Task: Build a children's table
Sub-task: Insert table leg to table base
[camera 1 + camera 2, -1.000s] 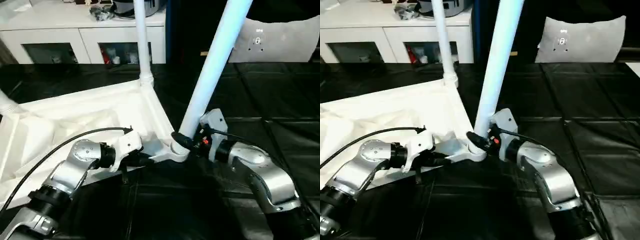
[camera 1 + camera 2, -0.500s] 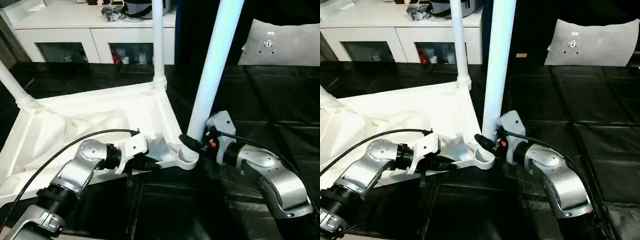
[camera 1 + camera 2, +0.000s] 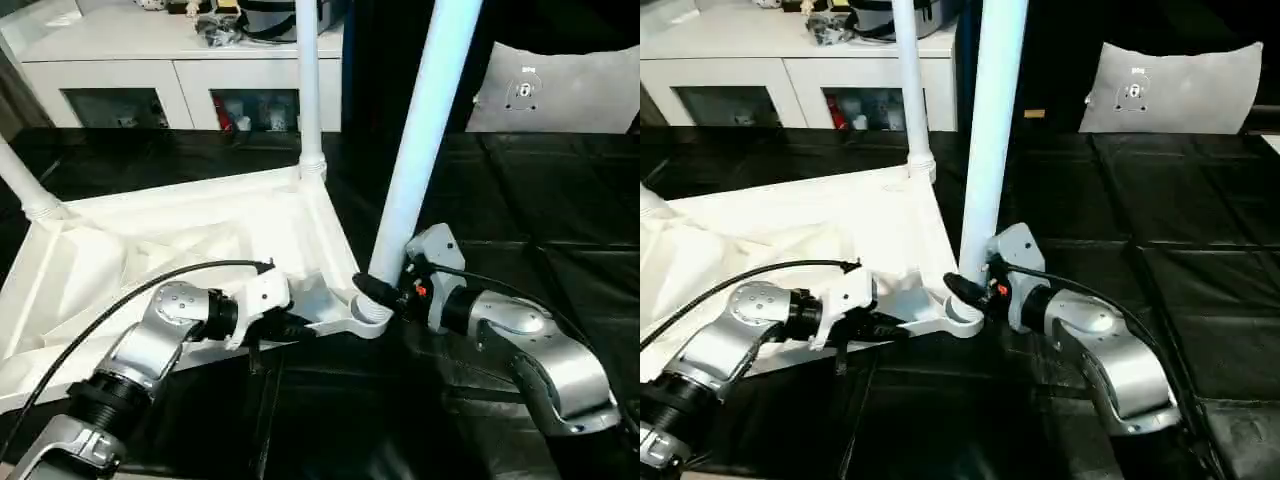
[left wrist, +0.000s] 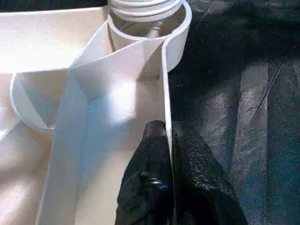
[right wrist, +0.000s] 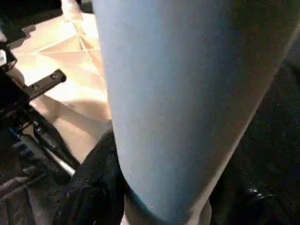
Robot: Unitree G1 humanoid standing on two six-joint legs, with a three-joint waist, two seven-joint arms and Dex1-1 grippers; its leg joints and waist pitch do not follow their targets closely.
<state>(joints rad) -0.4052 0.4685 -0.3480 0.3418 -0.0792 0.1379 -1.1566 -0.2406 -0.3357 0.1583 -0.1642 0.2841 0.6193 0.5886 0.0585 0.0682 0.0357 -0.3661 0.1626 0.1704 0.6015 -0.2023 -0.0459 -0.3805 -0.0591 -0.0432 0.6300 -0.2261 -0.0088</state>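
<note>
White plastic: the children's table lies upside down on the black padded floor, rim upward, just ahead of both arms.
Corner socket nearest the arms: rounded cup at the top's near corner; the threaded foot of a leg sits in it, and the leg rises tilted away from the top.
Other legs: one stands upright in the far corner socket; another leans out of the socket at the far left corner.
Left gripper: black fingers together, pinching the thin raised rim of the top, one finger on each side, just beside the near corner socket.
Right gripper: fingers clamped around the foot of the tilted leg, just above the socket.
Cabinet: white, with glass doors; small items sit behind the glass, too small to identify; clutter lies on its top.
Cushion: grey-white, propped at the far right; a small mark on it, unreadable.
Writing: none legible anywhere.
</note>
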